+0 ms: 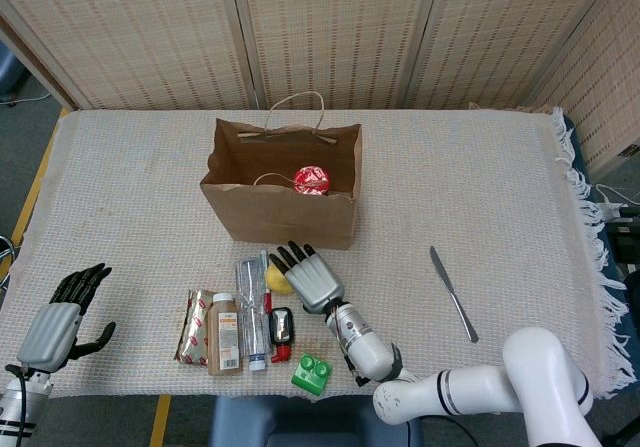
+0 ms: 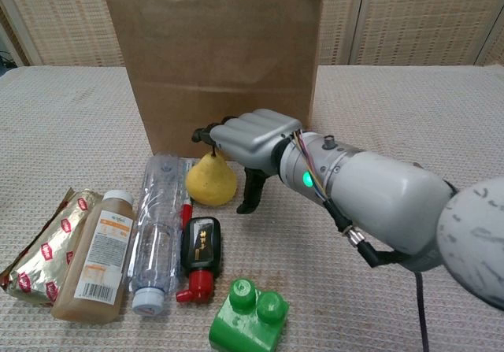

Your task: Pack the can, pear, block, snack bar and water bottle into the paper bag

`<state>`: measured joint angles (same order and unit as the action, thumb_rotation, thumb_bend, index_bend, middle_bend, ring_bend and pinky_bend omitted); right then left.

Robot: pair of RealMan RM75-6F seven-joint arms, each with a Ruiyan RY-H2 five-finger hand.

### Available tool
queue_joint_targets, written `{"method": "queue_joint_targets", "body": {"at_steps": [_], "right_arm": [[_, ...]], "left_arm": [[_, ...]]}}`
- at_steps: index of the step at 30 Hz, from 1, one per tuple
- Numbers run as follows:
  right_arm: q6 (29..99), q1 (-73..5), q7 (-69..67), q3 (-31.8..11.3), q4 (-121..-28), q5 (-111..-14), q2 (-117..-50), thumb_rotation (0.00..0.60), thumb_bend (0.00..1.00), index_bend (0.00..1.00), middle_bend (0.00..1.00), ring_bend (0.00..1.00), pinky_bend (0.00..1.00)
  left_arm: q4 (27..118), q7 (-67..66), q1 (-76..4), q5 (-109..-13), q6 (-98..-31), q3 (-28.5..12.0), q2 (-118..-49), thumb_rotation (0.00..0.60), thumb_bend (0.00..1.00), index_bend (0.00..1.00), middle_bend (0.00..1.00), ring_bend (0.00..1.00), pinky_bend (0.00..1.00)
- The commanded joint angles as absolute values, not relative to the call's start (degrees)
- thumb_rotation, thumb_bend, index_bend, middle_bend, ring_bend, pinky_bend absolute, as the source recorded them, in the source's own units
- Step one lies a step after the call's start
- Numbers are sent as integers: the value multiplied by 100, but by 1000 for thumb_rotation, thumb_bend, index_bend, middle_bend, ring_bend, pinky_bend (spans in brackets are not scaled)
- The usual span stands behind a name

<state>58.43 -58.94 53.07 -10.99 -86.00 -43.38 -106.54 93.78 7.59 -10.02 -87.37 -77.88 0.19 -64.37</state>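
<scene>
The brown paper bag (image 1: pixel 280 207) (image 2: pixel 213 68) stands open with the red can (image 1: pixel 311 179) inside. My right hand (image 1: pixel 305 275) (image 2: pixel 250 138) hovers open just over the yellow pear (image 1: pixel 273 280) (image 2: pixel 209 183), fingers spread above its top and thumb hanging down at its right side. The clear water bottle (image 1: pixel 252 312) (image 2: pixel 156 230) lies left of the pear. At the far left lies the foil snack bar (image 1: pixel 193 325) (image 2: pixel 43 246). The green block (image 1: pixel 312 373) (image 2: pixel 250 316) sits near the front edge. My left hand (image 1: pixel 60 317) stays open at the table's left edge.
A brown juice bottle (image 1: pixel 225 333) (image 2: pixel 98 257) lies between the snack bar and the water bottle. A small black bottle with a red cap (image 1: pixel 281 327) (image 2: pixel 199 250) lies below the pear. A table knife (image 1: pixel 453 293) lies to the right on the woven cloth.
</scene>
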Motion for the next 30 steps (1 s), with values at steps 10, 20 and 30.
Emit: {"method": "queue_joint_targets", "body": {"at_steps": [10,20,30], "right_arm": [[5799,-6095,4910,-1163,-7048,-4679,-11685,600,319,565,377,374,548],[6331,-5650,4327,-1236,-8480,-5526,-10768,600,412,760,553,553,732],[7051,-5288,3310,-1940,-10423,-6566,-9830,600,411,759,553,554,732]], "left_arm": [[9376,844,-1007,-8740,-7781,23,-6405,600,373,0,0,0,49],[9368,846,-997,-8725,-7788,24,-6394,600,373,0,0,0,49],[9383,651,-1003,-8644,-7740,16,-6428,600,372,0,0,0,49]]}}
